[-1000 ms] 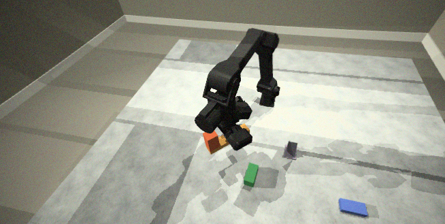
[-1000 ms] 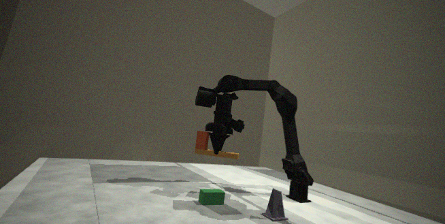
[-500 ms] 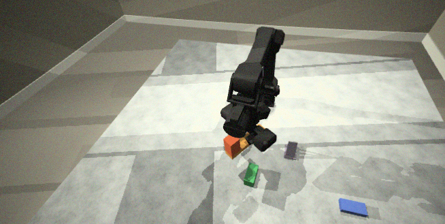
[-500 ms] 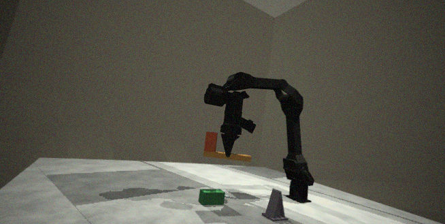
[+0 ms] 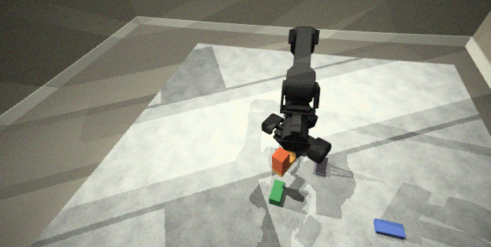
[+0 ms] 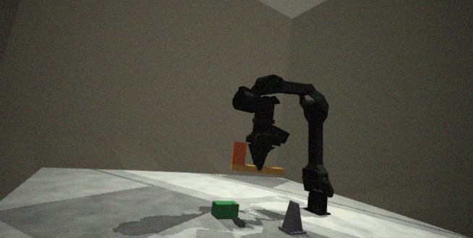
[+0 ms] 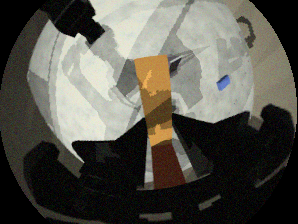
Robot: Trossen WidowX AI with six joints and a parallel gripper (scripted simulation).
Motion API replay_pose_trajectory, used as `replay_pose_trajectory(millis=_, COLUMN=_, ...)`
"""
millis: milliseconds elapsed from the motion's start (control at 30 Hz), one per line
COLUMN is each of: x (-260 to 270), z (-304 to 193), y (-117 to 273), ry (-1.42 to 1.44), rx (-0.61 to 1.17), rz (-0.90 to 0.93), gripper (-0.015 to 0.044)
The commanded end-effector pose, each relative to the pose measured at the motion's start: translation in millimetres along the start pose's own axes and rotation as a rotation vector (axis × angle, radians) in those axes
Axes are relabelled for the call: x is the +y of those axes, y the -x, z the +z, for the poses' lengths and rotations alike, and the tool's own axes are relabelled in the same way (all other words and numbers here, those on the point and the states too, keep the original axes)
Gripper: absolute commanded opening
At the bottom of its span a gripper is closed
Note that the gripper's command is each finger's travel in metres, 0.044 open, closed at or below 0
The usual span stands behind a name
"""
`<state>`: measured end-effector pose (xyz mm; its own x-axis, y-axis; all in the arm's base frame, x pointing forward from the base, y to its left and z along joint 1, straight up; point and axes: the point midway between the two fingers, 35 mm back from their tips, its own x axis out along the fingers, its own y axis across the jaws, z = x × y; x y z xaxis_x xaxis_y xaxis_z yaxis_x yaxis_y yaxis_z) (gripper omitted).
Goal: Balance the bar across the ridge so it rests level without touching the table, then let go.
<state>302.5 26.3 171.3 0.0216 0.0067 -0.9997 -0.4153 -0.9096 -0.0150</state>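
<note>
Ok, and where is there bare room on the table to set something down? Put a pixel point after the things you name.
In the top view, a broad patch lies left of the green block (image 5: 276, 193) (image 6: 225, 210), out to the table's left edge. Another lies between the green and blue blocks (image 5: 389, 228) (image 7: 223, 82). It is crowded around the ridge (image 5: 320, 167) (image 6: 292, 218), with the green block near and the held bar (image 6: 273, 170) (image 7: 154, 75) overhead close by.
</note>
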Motion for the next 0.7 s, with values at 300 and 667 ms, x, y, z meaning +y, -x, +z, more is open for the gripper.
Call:
replay_pose_trajectory(millis=300, x=-27.7, z=38.1, y=0.0, ry=0.140, rx=0.002, rz=0.000, gripper=0.0000)
replay_pose_trajectory(millis=667, x=-45.5, z=77.7, y=-1.0, ry=0.279, rx=-0.001, rz=-0.002, gripper=0.0000)
